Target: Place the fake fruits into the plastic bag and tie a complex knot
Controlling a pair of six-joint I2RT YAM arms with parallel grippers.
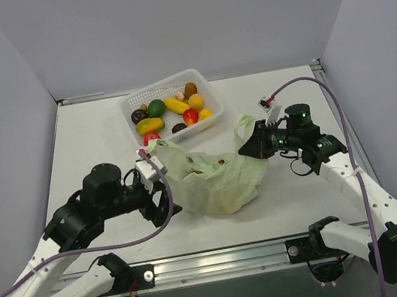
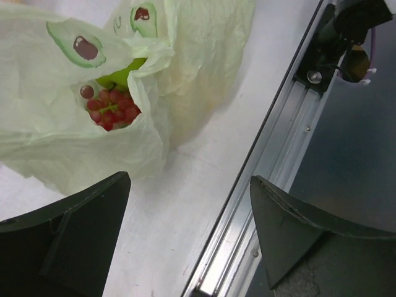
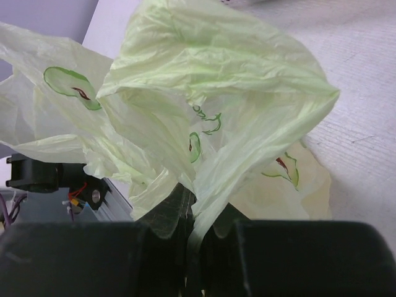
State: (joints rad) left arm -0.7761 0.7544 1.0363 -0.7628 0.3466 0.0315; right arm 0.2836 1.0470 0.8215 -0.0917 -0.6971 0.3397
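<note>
The left claw (image 2: 190, 185) hangs over the near left part of the surface (image 1: 86, 137), jaws spread wide apart and holding nothing. Below it the left wrist view shows bare surface and the aluminium rail (image 2: 272, 139) along the near edge.

Just right of that claw lies the plastic bag (image 1: 215, 180), pale green, crumpled and printed with avocado halves. It slumps on the middle of the surface, a little toward the near side. Seen from the left wrist, its mouth gapes enough to show a red grape cluster (image 2: 111, 108) and a green fruit (image 2: 120, 74) inside.

Beyond the bag, at the far middle of the surface, stands a white basket (image 1: 164, 82). More fake fruits (image 1: 176, 106) lie in it: yellow, orange, green, red and dark ones.

At the bag's right end, the right claw (image 1: 245, 153) is clamped together on a gathered fold of the plastic. It holds that part raised off the surface, so the bag rises toward it, with a handle loop standing up just beside the grip.
</note>
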